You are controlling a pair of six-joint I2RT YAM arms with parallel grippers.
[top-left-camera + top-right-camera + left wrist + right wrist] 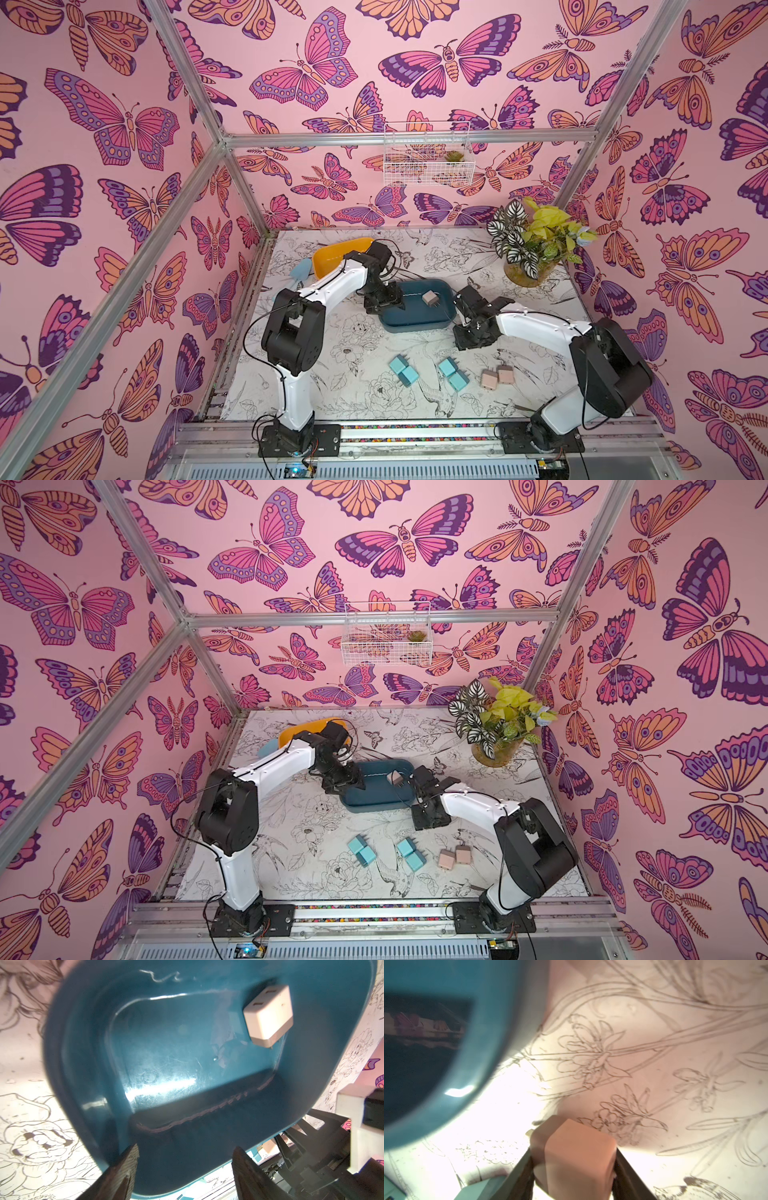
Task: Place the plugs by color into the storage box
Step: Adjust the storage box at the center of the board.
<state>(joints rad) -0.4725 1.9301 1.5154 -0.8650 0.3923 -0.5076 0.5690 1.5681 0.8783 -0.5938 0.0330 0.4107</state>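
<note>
1. The left pincer (186, 1148) is released, its jaws apart and empty over the dark blue box (415, 326), which sits mid-frame in both top views.
2. One boxed pink plug (429, 298) lies inside that box, toward its right end.
3. The right pincer (573, 1156) is clenched on the held pink plug (577, 1147), just right of the box.
4. Four teal plugs (399, 363), in two pairs, and two loose pink plugs (496, 376) lie on the surface (316, 399) in the lower middle of the frame.
</note>
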